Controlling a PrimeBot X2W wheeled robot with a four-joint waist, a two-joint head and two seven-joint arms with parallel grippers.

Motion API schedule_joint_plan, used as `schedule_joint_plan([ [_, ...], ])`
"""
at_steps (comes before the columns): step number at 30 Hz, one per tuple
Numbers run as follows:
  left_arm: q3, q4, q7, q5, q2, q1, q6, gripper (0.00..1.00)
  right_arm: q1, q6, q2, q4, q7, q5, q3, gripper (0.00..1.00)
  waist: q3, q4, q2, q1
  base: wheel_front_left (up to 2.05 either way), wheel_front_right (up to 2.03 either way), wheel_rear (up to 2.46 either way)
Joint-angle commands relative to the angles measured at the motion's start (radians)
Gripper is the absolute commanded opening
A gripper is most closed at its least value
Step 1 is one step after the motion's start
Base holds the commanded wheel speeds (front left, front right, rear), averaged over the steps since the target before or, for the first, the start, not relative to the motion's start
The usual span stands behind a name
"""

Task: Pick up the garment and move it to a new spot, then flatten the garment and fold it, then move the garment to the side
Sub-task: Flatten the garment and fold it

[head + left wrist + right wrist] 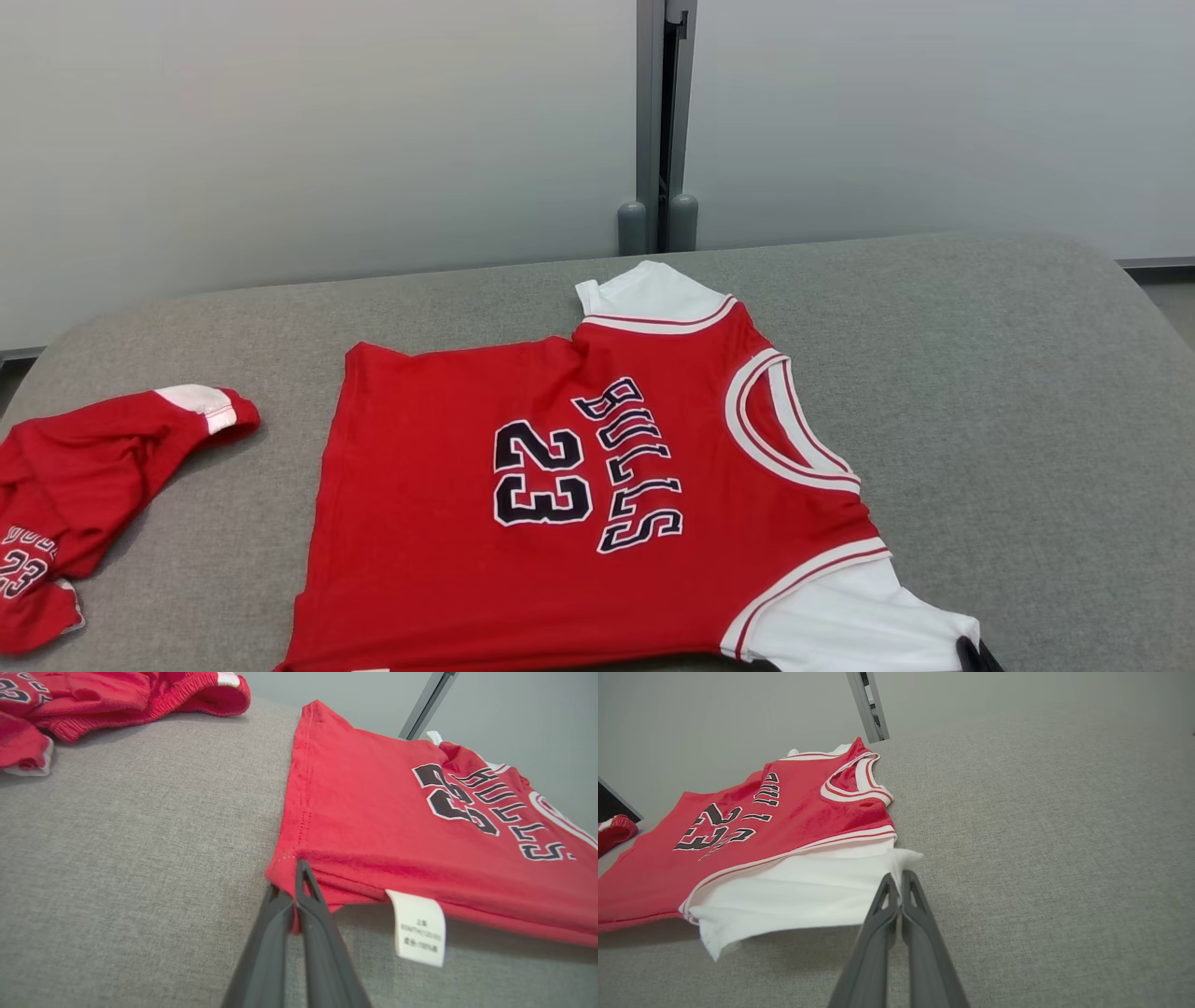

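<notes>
On the grey table [980,373] the shirt [448,560] lies spread out by the front edge, the left gripper [292,891] pinching its red corner and the right gripper [899,882] pinching its white sleeve, so it seems nearly flat, with folding and moving aside not yet done.

A grey fabric-covered table [980,392] spreads across the head view. Crumpled red shorts [84,485] with white trim and a 23 lie at its 8 o'clock edge. Behind it runs a pale wall [280,140]. At 12 o'clock a grey metal post [661,112] splits the wall, with two rounded grey caps [632,227] at its foot.
</notes>
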Motion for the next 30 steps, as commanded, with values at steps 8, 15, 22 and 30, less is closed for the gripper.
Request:
schedule_joint_plan([
  [8, -0.008, -0.077, -0.005, 0.017, 0.009, -0.037, 0.002, 0.0, -0.044, 0.0, -0.01, -0.056, -0.005, -0.015, 0.016, 0.0, 0.029, 0.008, 0.0, 0.0, 0.0, 0.0, 0.0],
  [15, -0.052, -0.073, -0.003, 0.037, 0.007, -0.183, 0.002, 0.0, -0.246, 0.0, 0.009, 0.007, -0.005, 0.003, 0.024, 0.0, 0.113, 0.02, 0.0, 0.0, 0.0, 0.0, 0.0],
  [22, -0.058, -0.019, -0.003, 0.064, 0.007, -0.315, 0.002, 0.0, -0.408, 0.0, 0.014, 0.075, -0.005, -0.026, 0.018, 0.0, 0.196, 0.033, 0.0, 0.0, 0.0, 0.0, 0.0],
  [30, -0.051, 0.05, -0.004, 0.1, 0.007, -0.451, 0.002, 0.0, -0.564, 0.0, 0.012, 0.159, -0.005, -0.078, 0.002, 0.0, 0.285, 0.043, 0.0, 0.0, 0.0, 0.0, 0.0],
])
